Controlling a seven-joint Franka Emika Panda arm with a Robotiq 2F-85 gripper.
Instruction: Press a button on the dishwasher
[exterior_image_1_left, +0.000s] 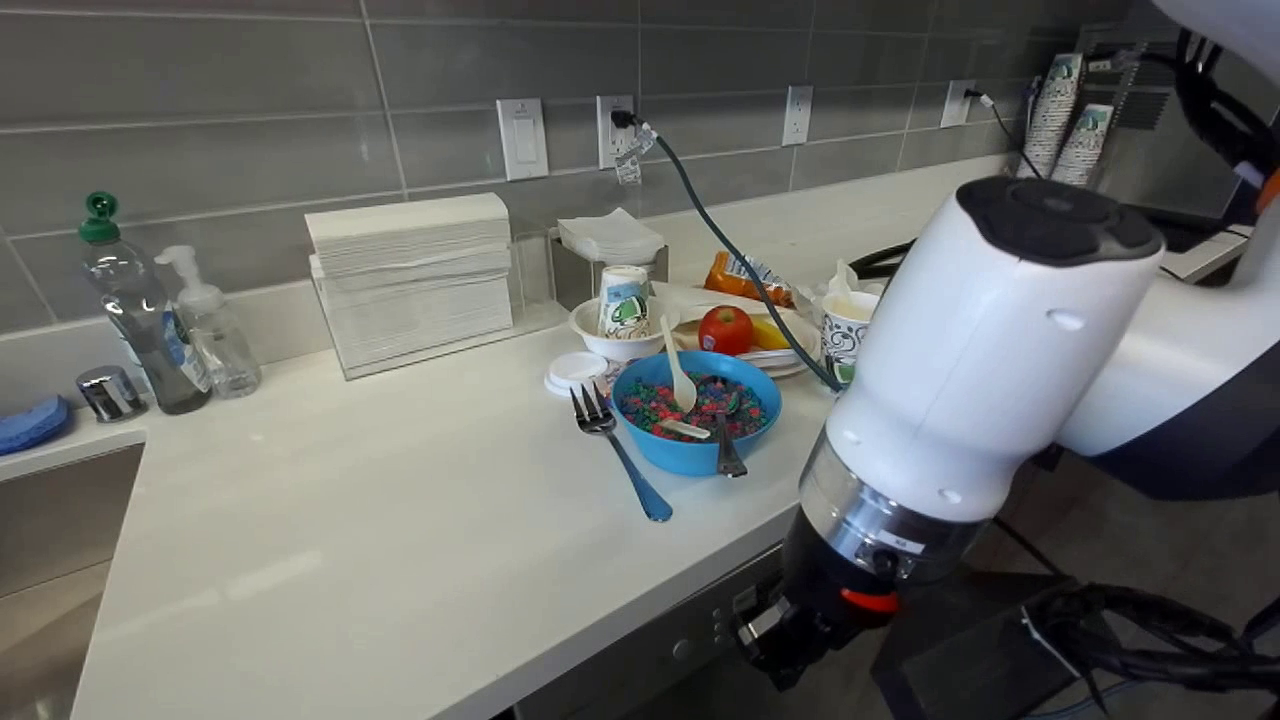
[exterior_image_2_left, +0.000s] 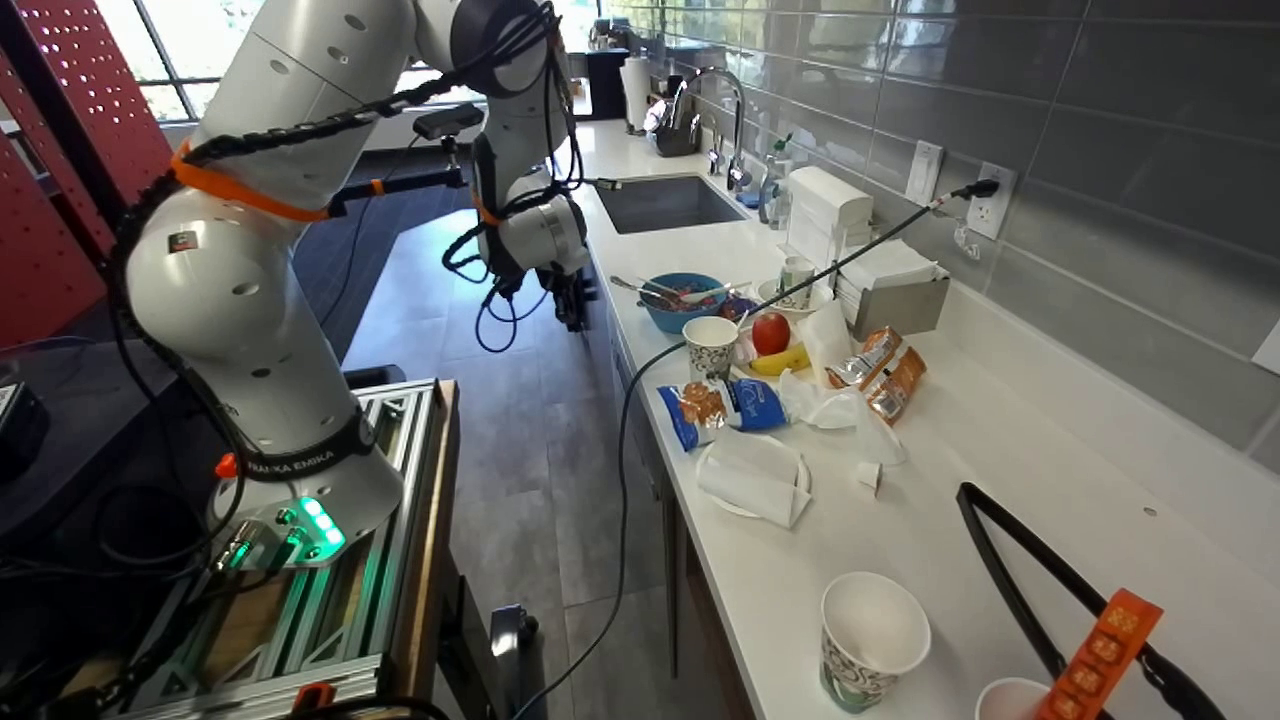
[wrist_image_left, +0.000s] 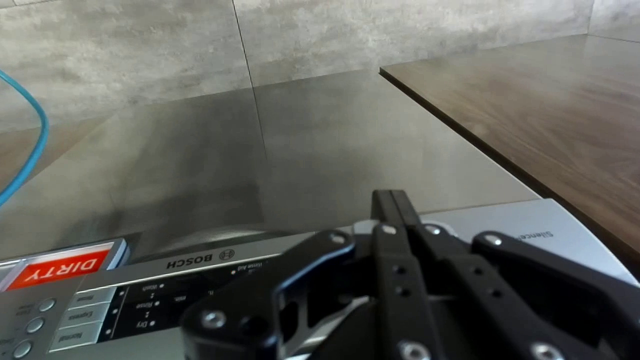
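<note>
The dishwasher's grey metal front (wrist_image_left: 320, 145) fills the middle of the wrist view, upside down. Its control strip (wrist_image_left: 165, 300) runs along the bottom, with a dark panel, rectangular cycle buttons (wrist_image_left: 82, 316) and small round buttons (wrist_image_left: 35, 325) at the lower left. No red lit display shows. My gripper (wrist_image_left: 392, 196) is shut and empty, right of the dark panel. It hides part of the strip; a pale rounded shape shows partly behind the fingers. Contact cannot be told. In an exterior view the gripper (exterior_image_1_left: 775, 645) is beside the dishwasher front (exterior_image_1_left: 640, 650); the gripper (exterior_image_2_left: 573, 300) also shows in an exterior view.
The white countertop (exterior_image_1_left: 350, 540) overhangs the dishwasher. A blue bowl (exterior_image_1_left: 690, 455) and a fork (exterior_image_1_left: 630, 465) lie near its edge. A red DIRTY sign (wrist_image_left: 62, 267) is on the dishwasher front. A brown wooden panel (wrist_image_left: 565, 110) adjoins it. A dark cable (exterior_image_2_left: 625, 470) hangs over the counter edge.
</note>
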